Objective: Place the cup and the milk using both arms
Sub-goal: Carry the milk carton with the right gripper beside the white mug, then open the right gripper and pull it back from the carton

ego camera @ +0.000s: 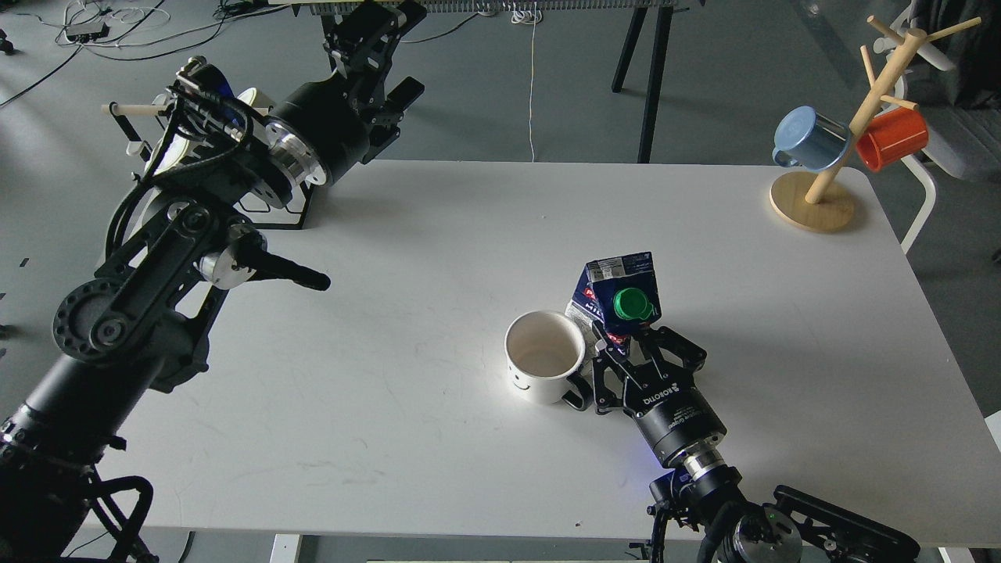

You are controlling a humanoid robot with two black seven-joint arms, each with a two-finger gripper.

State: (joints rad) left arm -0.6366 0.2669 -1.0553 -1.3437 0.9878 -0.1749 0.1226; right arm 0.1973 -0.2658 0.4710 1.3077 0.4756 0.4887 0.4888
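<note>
The white cup (543, 366) with a black handle and a smiley face stands upright near the middle of the white table (438, 258). The blue and white milk carton (618, 295) with a green cap stands just right of the cup, close against it. My right gripper (626, 344) is shut on the carton's lower part, its body beside the cup's handle. My left gripper (367, 31) is raised beyond the table's far left corner, far from both; its fingers are wide open.
A wooden mug tree (841, 117) with a blue mug (809, 139) and an orange mug (891, 138) stands at the far right corner. A black wire rack (278, 211) stands at the far left under my left arm.
</note>
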